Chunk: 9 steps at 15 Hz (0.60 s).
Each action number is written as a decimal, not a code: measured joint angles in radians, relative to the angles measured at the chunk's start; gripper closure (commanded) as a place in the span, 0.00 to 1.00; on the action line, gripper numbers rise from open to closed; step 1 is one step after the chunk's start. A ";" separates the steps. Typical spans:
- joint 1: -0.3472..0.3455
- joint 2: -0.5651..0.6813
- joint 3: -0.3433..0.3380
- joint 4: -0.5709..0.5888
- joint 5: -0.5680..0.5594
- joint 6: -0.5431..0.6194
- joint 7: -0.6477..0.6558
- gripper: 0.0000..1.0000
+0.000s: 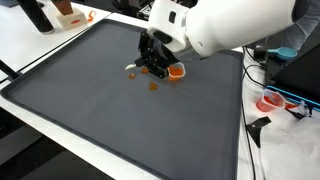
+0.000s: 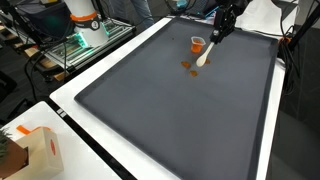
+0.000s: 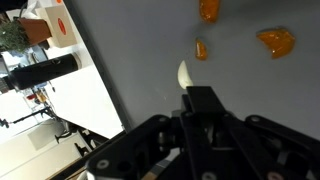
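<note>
While the cardboard box (image 2: 35, 150) sits at the near left corner of the white table (image 2: 68, 98), most of the dark grey mat (image 2: 150, 110) in an exterior view lies between it and the work at about 2 o'clock from the mat's middle. Moving rightward, a few small orange pieces (image 2: 188, 64) lie on the mat, at roughly 7 o'clock from a small orange cup (image 2: 197, 43). Just right of them a white spoon (image 2: 204, 56) slants down, its lower end on or just above the mat near 6 o'clock of the cup. Whether it touches cannot be made out.

At 2 o'clock of the cup, the gripper (image 2: 215, 37) has its jaws closed on the spoon's upper end. The wrist view agrees: the gripper (image 3: 200, 100) is clamped together, and only the spoon's pale tip (image 3: 184, 74) pokes out at 11 o'clock, with an orange piece (image 3: 201, 49) beyond it at 12.

The spoon looks light, thin and stiff, probably plastic and rather slick, so it could twist in the jaws if pressed sideways. A hold across the flat of the handle, near its upper end as it is now, seems soundest.
</note>
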<state>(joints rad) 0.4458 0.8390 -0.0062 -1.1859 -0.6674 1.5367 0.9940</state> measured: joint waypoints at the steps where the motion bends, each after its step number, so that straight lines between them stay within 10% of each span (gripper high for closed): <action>1: -0.007 -0.004 0.002 0.000 0.007 0.010 -0.009 0.97; 9: -0.085 -0.070 0.041 -0.011 0.129 0.066 -0.122 0.97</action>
<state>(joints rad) 0.3608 0.7687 0.0350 -1.1965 -0.5387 1.6032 0.8719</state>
